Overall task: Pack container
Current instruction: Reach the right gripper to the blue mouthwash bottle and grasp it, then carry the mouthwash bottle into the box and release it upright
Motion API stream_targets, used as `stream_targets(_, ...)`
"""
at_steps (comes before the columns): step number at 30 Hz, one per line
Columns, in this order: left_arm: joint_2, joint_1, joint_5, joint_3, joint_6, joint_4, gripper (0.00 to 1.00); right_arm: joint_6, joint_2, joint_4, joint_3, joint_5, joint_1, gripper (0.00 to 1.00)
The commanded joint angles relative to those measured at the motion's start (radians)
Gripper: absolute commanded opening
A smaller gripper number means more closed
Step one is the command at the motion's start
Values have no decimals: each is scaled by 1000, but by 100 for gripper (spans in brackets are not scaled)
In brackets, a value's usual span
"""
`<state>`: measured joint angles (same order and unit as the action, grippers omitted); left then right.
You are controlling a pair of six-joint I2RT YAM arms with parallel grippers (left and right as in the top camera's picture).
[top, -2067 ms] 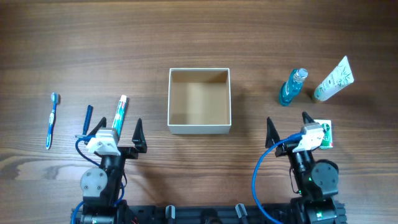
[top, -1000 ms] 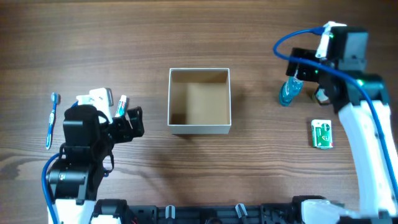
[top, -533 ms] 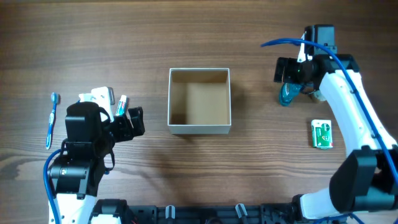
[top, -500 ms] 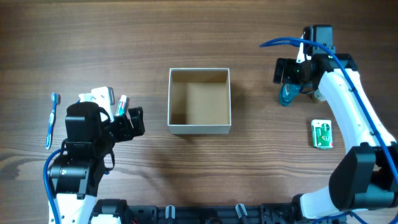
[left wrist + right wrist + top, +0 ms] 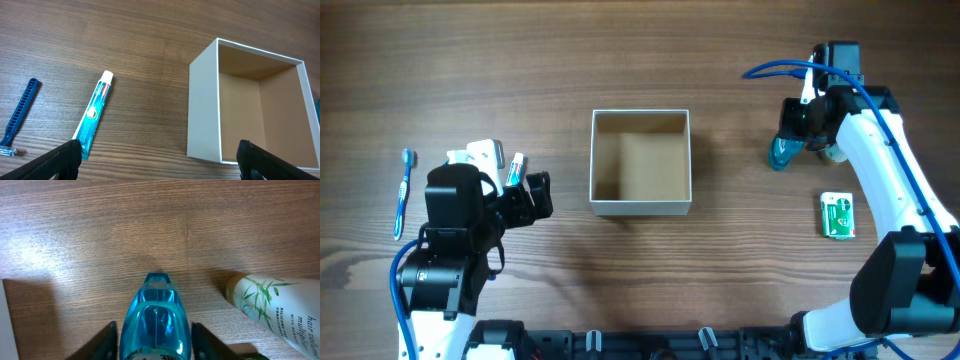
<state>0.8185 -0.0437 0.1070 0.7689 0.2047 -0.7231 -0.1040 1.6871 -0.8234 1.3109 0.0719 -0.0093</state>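
The container, a square white box with a tan inside, stands empty mid-table; its near wall fills the right of the left wrist view. A clear blue bottle lies to its right. My right gripper is over that bottle, and in the right wrist view the two fingers are on either side of the bottle, the gripper still closing on it. My left gripper hovers open left of the container, and nothing lies between its fingers.
A teal toothpaste tube and a blue razor lie on the wood left of the container. A blue toothbrush lies farther left. A white tube with a leaf print rests beside the bottle. A green packet lies at the right.
The right gripper's jaws have narrowed around the blue bottle after the arm reached out to it. The left arm rose from its rest pose and has since held still.
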Motion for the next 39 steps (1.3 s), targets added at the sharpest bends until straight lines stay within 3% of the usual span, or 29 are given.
stream_targets(1, 0, 3, 23, 19, 13, 0, 100, 3, 9, -4, 9, -5, -2, 36)
stream_targets(6, 0, 3, 22, 19, 13, 0, 100, 2, 9, -4, 9, -5, -2, 32)
stream_targets(7, 0, 3, 23, 19, 13, 0, 100, 3, 9, -3, 9, -5, -2, 27)
stream_targets(9, 0, 3, 23, 19, 13, 0, 100, -4, 7, 1, 10, -5, -2, 4)
stream_targets(15, 0, 3, 19, 19, 13, -5, 100, -1, -172, -38, 50, -4, 43, 4)
stream_targets(18, 0, 12, -59, 21, 64, -9, 100, -2, -267, -146, 181, 65, 157, 4)
stream_targets(23, 15, 137, -127, 82, 118, -85, 100, -68, -257, -289, 431, 124, 397, 4)
stream_targets(25, 53, 185, -126, 135, 109, -130, 100, -114, -237, -281, 472, 130, 474, 4)
stream_targets(29, 184, 198, -82, 200, -37, -204, 100, -234, -128, -250, 486, 131, 603, 4)
stream_targets(32, 277, 198, -82, 200, -45, -209, 100, -334, -14, -213, 486, 135, 681, 4)
stream_targets(39, 294, 198, -61, 200, -89, -202, 100, -482, 164, -117, 486, 206, 756, 4)
